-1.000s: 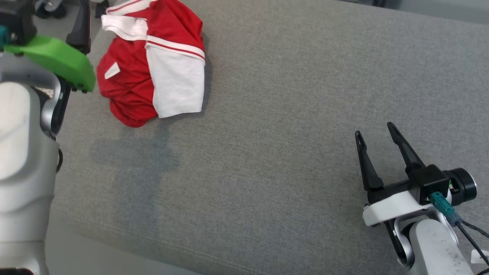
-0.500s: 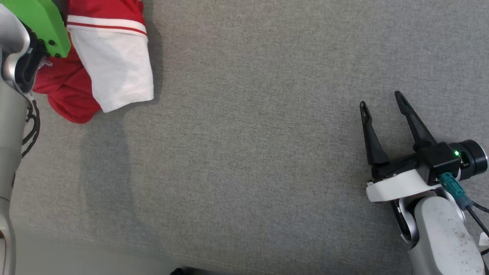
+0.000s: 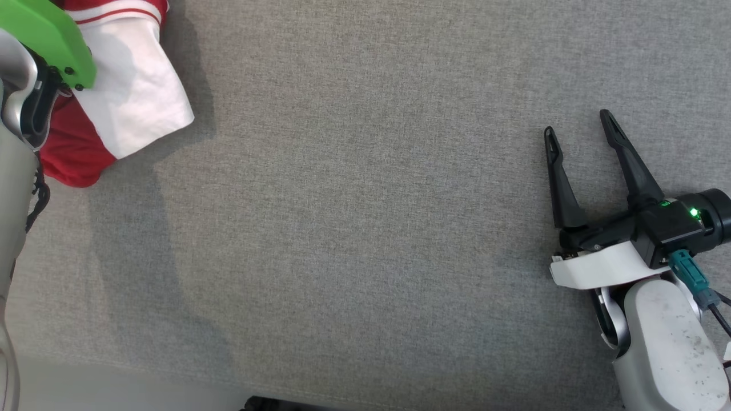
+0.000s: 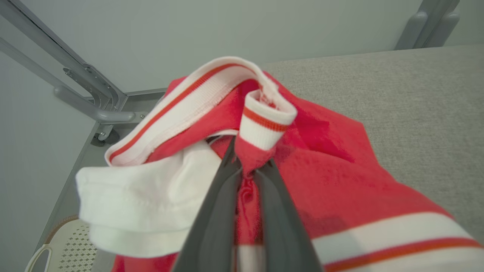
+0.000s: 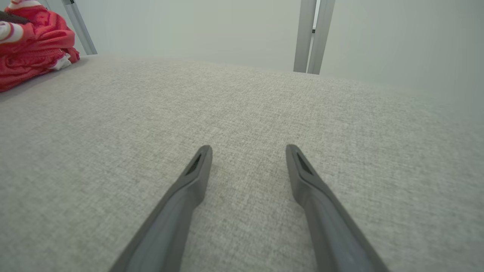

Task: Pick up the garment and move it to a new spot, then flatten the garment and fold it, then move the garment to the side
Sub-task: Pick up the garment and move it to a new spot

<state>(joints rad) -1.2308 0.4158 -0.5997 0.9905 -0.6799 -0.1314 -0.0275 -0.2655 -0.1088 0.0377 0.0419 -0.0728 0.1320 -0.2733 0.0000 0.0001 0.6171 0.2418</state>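
Observation:
The garment (image 3: 131, 108) is a crumpled red jersey with white sleeves, lying at the far left top corner of the grey surface in the head view. In the left wrist view my left gripper (image 4: 249, 170) is shut on a red fold of the garment (image 4: 332, 162), just below its white-and-red striped trim. The left arm's green wrist cover (image 3: 48, 40) hides part of the cloth in the head view. My right gripper (image 3: 577, 128) stands open low on the right, nothing between its fingers (image 5: 196, 173), far from the garment (image 5: 30, 53).
A wide grey fabric surface (image 3: 365, 217) stretches between the two arms. Grey metal frame bars (image 4: 83, 83) and a white perforated basket (image 4: 72, 245) lie beyond the surface's edge beside the garment. Upright grey posts (image 5: 312, 36) stand behind the surface.
The head camera has swung, so the garment has slid toward the picture's top left corner. The left gripper has closed on a fold of the garment. The right gripper stays open.

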